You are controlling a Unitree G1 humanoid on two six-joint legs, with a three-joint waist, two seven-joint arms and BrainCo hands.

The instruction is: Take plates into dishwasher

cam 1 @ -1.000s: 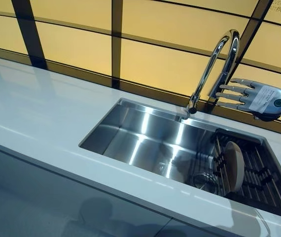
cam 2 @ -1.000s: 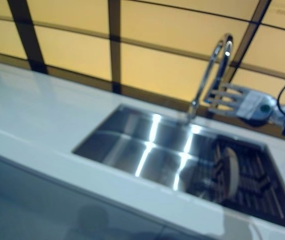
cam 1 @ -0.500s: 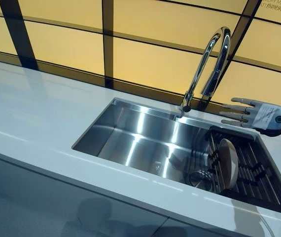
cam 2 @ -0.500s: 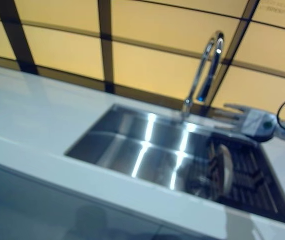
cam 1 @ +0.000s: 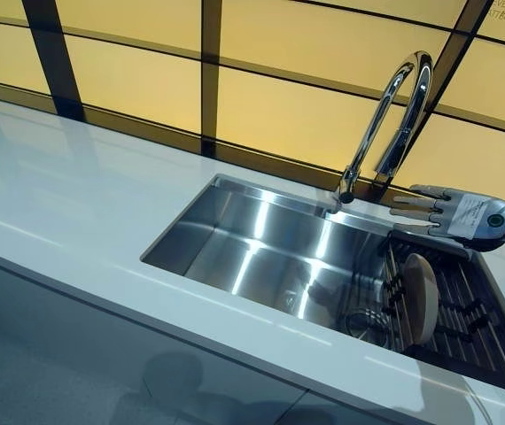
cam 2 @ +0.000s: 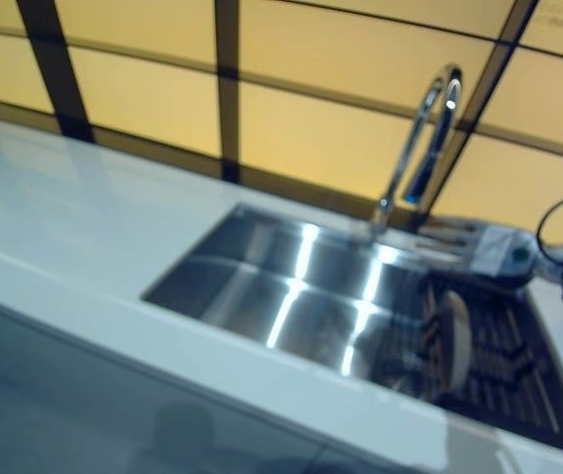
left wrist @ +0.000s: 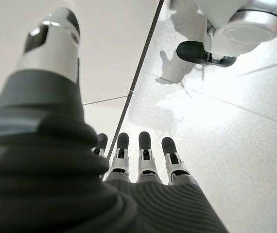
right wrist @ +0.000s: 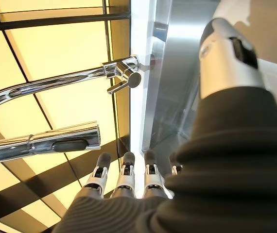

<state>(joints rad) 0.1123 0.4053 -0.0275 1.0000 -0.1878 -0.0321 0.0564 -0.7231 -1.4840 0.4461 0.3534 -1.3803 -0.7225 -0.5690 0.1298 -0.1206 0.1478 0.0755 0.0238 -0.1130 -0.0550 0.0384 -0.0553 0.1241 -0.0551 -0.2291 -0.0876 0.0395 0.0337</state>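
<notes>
A round beige plate stands on edge in the dark rack at the right end of the steel sink. My right hand hovers open above the rack's far edge, just right of the faucet, fingers straight and pointing left, holding nothing. Its wrist view shows the straight fingers below the faucet spout. My left hand appears only in its own wrist view, open and hanging over the pale floor, away from the counter.
A white countertop runs along the sink's left and front. Yellow panels with dark frames back the counter. The tall chrome faucet arches over the sink close to my right hand.
My right hand has dropped from beside the faucet's arch to just above the rack's far edge. The head camera has shifted slightly; plate and rack stay put.
</notes>
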